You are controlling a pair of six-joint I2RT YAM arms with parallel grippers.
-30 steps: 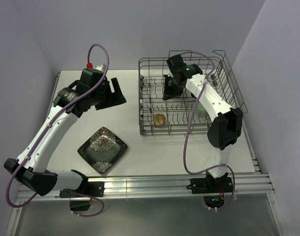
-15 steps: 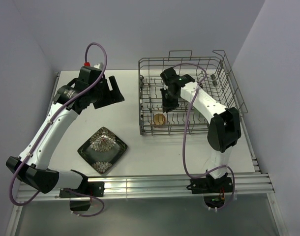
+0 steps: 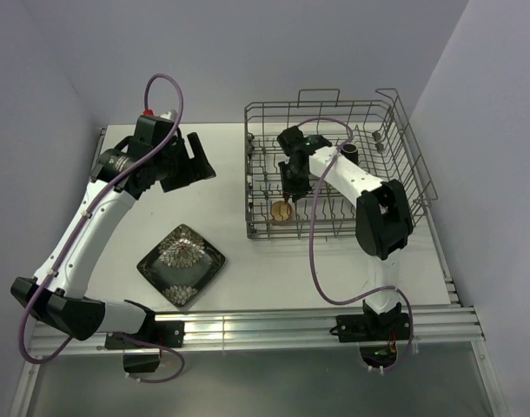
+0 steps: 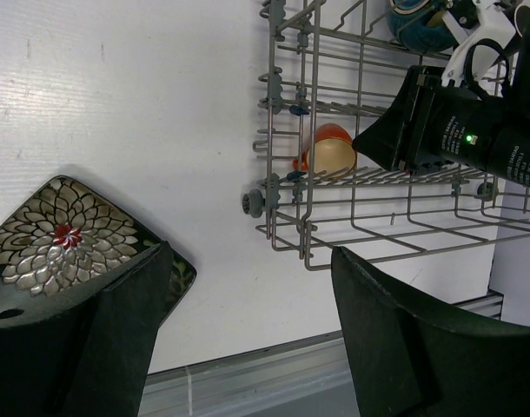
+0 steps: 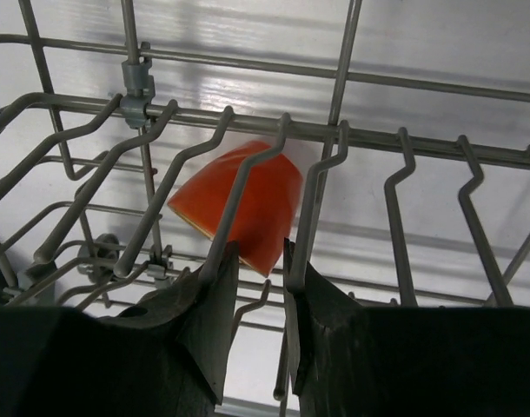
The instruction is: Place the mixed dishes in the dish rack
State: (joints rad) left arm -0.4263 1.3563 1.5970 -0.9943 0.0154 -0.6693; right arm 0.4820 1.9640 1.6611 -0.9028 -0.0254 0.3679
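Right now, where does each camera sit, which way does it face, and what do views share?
Top external: fixed above and behind the bases, looking down at the table; both arms show.
Left wrist: on the left gripper, looking down at the dark square plate with silvery leaf pattern and grey wire dish rack; its dark fingers frame the view.
Right wrist: low inside the rack, facing the small orange cup through the tines; its fingers fill the bottom.
Shared: all three show that cup.

Small orange cup (image 3: 282, 210) on its side inside grey wire dish rack (image 3: 248, 174); leaf-patterned dark square plate (image 3: 181, 265) flat outside it.
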